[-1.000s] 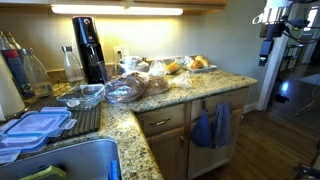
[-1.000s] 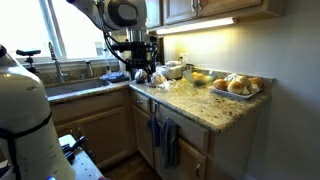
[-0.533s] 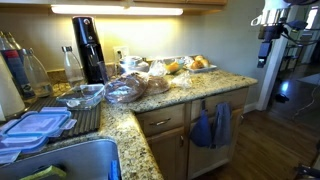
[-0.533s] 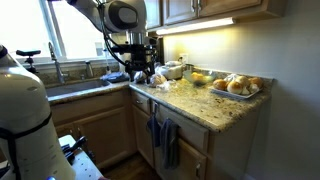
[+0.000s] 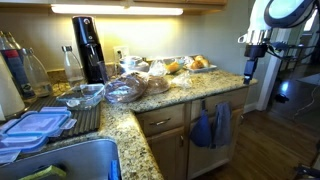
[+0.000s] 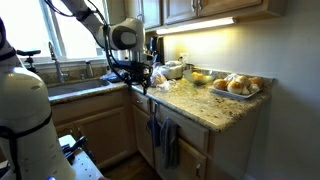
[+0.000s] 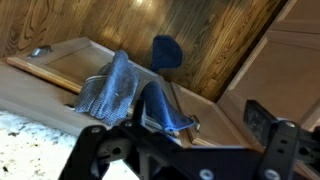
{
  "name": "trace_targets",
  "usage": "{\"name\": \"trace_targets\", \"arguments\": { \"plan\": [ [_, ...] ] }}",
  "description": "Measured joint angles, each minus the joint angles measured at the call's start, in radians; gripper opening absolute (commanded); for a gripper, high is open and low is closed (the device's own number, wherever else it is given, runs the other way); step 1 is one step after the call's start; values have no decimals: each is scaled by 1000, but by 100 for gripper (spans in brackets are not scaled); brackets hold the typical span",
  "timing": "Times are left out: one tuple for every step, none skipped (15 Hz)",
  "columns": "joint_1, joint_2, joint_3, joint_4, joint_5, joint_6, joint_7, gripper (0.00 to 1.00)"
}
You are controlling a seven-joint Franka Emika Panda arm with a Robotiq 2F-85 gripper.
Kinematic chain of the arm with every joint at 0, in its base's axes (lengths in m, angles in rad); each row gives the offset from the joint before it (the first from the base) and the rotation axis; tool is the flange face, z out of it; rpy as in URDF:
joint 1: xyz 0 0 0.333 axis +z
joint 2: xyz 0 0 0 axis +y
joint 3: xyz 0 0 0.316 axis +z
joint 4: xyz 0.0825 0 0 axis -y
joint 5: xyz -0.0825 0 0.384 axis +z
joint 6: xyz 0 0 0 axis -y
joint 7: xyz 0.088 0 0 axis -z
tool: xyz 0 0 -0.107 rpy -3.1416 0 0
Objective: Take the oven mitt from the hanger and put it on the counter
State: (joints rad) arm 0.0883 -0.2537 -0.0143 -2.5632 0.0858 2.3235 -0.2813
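The deep blue oven mitt [image 5: 203, 129] hangs on a cabinet door handle below the granite counter [image 5: 190, 86], beside a paler grey-blue towel [image 5: 222, 122]. Both also show in an exterior view, the mitt [image 6: 153, 132] and the towel [image 6: 170, 146]. In the wrist view the mitt [image 7: 166, 52] lies just to the right of the towel [image 7: 112, 90], which drapes over the handle. My gripper [image 5: 249, 68] hangs in the air off the counter's end, above and apart from the mitt. It also shows in an exterior view [image 6: 140, 86]. Its jaws [image 7: 205, 125] are open and empty.
On the counter [image 6: 200, 106] stand a tray of bread rolls [image 6: 238, 86], bagged food [image 5: 128, 88], a black drinks machine [image 5: 88, 48] and bottles [image 5: 72, 66]. A sink [image 5: 70, 162] and plastic lids [image 5: 35, 125] lie at the near end. Wooden floor lies below the cabinets.
The arm has swung down and in toward the counter's end, bringing the gripper lower and closer to the cabinet front. The mitt and towel have not moved.
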Motion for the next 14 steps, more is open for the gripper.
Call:
{"name": "trace_targets", "arguments": {
  "plan": [
    [2,24,10,-3,2,30,17,100],
    [3,48,21,-6,2,62,40,100],
    [3,71,33,-9,2,95,66,100],
    [3,95,44,-11,2,124,90,100],
    [3,118,55,-14,0,153,117,100],
    [3,141,66,-16,-2,180,144,100],
    [3,164,76,-16,-3,202,168,100],
    [3,186,86,-16,-3,222,188,100],
    [4,207,94,-16,-3,238,202,100],
    [4,225,100,-16,-2,248,209,100],
    [4,236,102,-14,-2,250,210,100],
    [4,240,102,-12,-2,250,210,100],
    [4,240,102,-11,-2,250,210,100],
    [4,240,102,-9,-2,250,210,100]
  ]
}}
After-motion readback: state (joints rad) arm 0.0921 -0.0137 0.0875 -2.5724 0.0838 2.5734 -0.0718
